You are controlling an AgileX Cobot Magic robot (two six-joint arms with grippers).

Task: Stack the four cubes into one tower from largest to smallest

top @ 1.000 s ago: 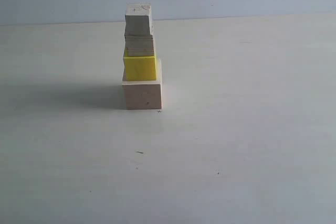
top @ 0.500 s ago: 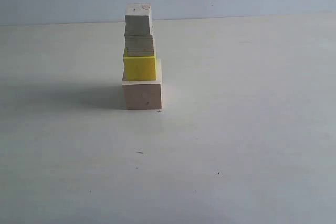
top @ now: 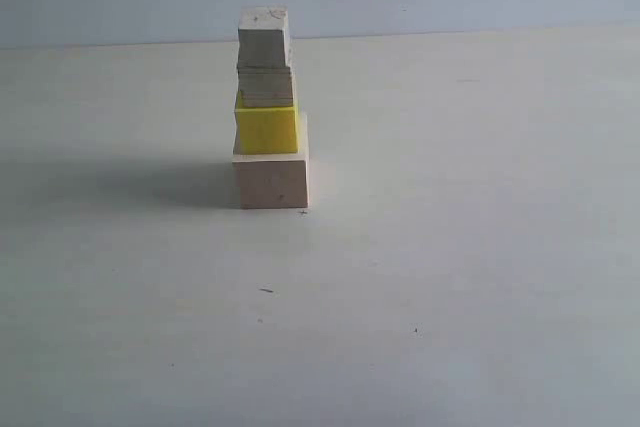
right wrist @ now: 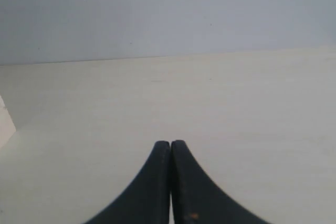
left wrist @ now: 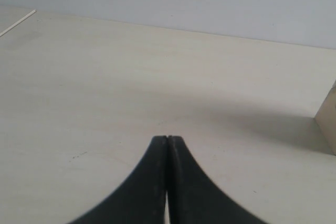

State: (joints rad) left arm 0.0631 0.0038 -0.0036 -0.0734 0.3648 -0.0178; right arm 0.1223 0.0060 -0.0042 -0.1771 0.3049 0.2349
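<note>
Tower (top: pixel 267 129) stands upright on pale table (top: pixel 450 247).

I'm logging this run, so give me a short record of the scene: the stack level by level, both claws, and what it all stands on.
tower: four cubes, one upright column
big wood cube: bottom, on the table
yellow cube: second level
third wood cube: on the yellow one
top wood cube: highest
left claw: shut, empty
right claw: shut, empty
</note>
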